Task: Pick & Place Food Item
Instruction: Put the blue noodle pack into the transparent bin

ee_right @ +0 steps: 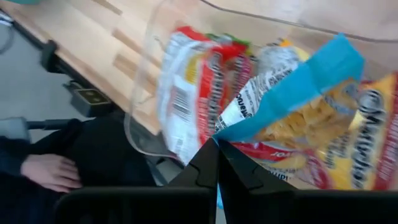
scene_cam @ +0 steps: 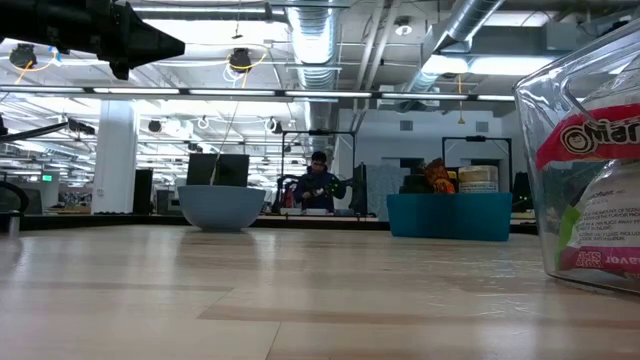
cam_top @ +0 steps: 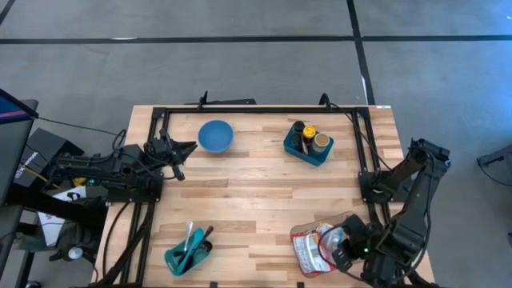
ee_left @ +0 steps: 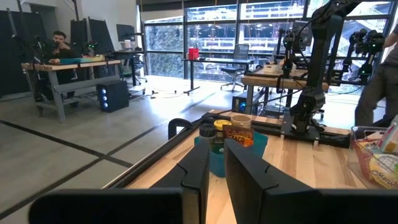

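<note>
While the left gripper [cam_top: 190, 147] idles nearly shut and empty at upper left by the blue bowl [cam_top: 215, 135], the right gripper [ee_right: 217, 144] sits clenched on a blue-edged snack packet [ee_right: 298, 87] in the clear bin [cam_top: 314, 246] at lower right; packet directly ahead of its fingertips, right arm far nearer.

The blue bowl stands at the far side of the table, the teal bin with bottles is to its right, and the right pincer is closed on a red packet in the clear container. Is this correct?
Not quite. The right wrist view shows the right pincer closed on a blue packet, not a red one, in the clear container. The blue bowl and the teal bin are placed as you say, as the high view shows.
</note>
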`<state>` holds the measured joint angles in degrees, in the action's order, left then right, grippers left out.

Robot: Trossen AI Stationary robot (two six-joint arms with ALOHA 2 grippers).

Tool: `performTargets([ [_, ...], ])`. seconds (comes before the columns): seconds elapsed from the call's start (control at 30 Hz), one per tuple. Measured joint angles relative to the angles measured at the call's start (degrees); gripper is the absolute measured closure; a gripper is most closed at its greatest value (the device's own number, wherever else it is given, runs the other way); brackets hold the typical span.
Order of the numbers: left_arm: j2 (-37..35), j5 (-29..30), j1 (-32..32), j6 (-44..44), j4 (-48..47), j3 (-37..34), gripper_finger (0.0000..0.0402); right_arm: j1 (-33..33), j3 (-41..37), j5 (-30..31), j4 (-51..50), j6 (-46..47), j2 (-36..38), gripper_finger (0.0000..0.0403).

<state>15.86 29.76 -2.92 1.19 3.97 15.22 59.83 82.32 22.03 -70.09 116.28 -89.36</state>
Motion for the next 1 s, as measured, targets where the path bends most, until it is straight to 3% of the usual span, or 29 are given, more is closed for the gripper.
performTargets([
  [0.23, 0.0, -0.01, 0.0, 0.0, 0.0, 0.0, 0.0357, -2.53, -0.04, 0.71, 1.97, -2.31, -0.33, 0.0403],
  [0.47, 0.0, -0.01, 0.0, 0.0, 0.0, 0.0, 0.0357, -4.15, -0.11, -3.38, 2.06, -5.18, -2.63, 0.0403],
  [0.8, 0.0, -0.01, -0.01, 0.0, 0.0, 0.0, 0.0357, -4.89, -0.11, -2.5, 2.09, -9.53, -2.82, 0.0403],
  [1.0, 0.0, -0.01, -0.01, 0.0, 0.0, 0.0, 0.0357, -4.5, 1.29, -2.5, -2.85, -9.2, -2.78, 0.0403],
])
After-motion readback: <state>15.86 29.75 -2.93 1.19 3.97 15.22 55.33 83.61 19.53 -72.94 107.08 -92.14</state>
